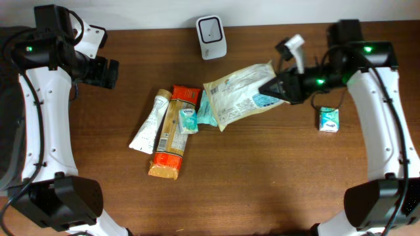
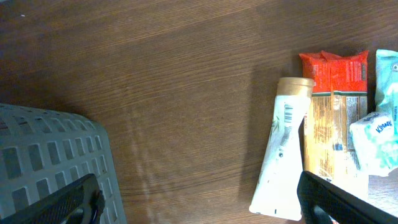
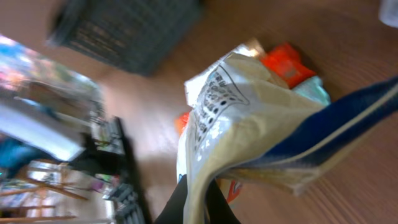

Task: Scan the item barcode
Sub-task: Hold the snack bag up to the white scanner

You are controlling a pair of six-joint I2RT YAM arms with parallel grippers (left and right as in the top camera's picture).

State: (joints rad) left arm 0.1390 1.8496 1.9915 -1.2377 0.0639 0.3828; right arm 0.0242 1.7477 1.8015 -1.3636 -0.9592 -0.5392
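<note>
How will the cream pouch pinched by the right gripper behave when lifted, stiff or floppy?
Probably floppy: the cream pouch looks creased and folds over in the right wrist view. Held by one edge in the right gripper, it would likely droop and swing. Its glossy film may slip between the fingers.

A pouch (image 1: 239, 95) lies just before the scanner (image 1: 211, 37). A tube (image 1: 148, 124) and snack bars (image 1: 172, 137) lie before the scanner to its left, and a small packet (image 1: 329, 120) to its right.
</note>
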